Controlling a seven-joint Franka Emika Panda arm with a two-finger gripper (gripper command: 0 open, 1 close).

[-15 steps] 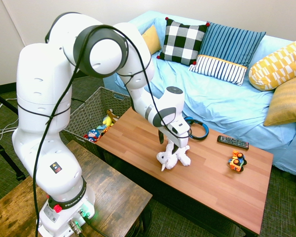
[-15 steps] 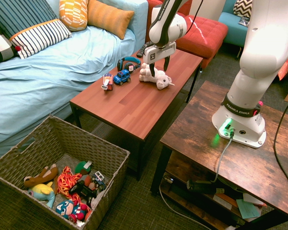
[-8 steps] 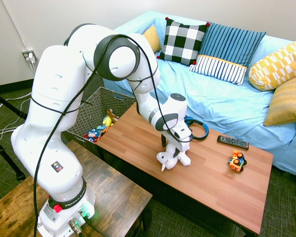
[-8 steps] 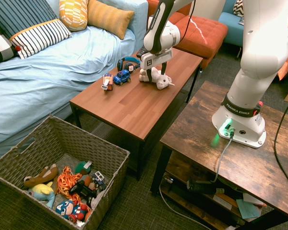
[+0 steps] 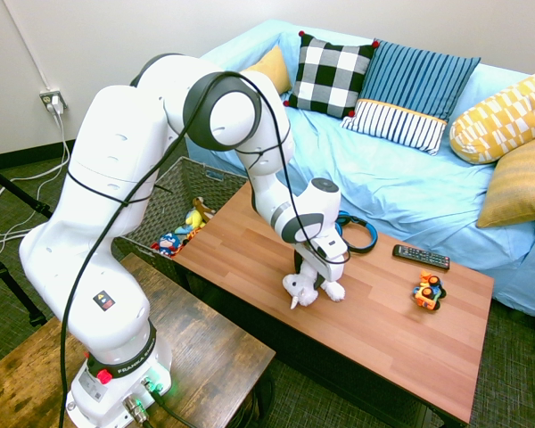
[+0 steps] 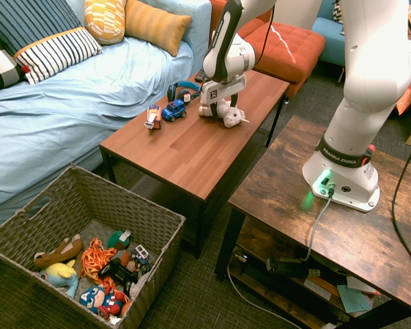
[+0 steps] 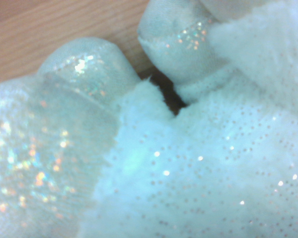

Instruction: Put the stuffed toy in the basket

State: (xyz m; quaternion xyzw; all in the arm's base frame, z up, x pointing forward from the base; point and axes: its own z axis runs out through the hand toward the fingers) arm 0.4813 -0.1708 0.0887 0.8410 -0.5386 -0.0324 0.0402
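Coffee table (image 6: 159, 152): stuffed toy (image 6: 233, 118) lies between the open, unclenched jaws of the gripper (image 6: 224, 110), head protruding tableside, away from sofa (image 6: 89, 103).

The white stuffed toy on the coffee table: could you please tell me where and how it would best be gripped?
I'd grip the stuffed toy around its torso, coming straight down from above. It lies low on the coffee table, with its head at one end and loose limbs sticking out, so the soft middle likely gives the steadiest hold.
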